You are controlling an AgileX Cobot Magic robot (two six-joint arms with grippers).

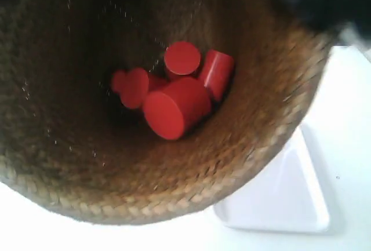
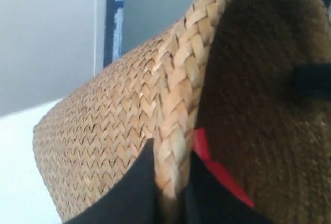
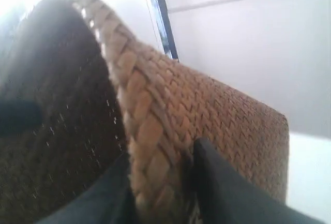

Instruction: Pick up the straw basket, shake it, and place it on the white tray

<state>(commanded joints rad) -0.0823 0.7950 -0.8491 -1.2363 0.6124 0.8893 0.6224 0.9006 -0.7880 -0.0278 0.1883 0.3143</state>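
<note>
The left gripper (image 2: 172,155) pinches the straw basket (image 2: 103,131) at its braided rim (image 2: 186,69), one black finger outside, one inside beside a red piece (image 2: 220,175)

Left gripper (image 2: 170,195): closed across the braided rim of the straw basket (image 2: 103,131); one dark finger (image 2: 134,193) is pressed to the outer wall, the other is seen on the inner side.
Right gripper (image 3: 160,188): clamped likewise on the rim; one finger (image 3: 232,193) is set outside, one inside.
Arms: only a dark blur is caught at the exterior view's upper right; not identified.
</note>
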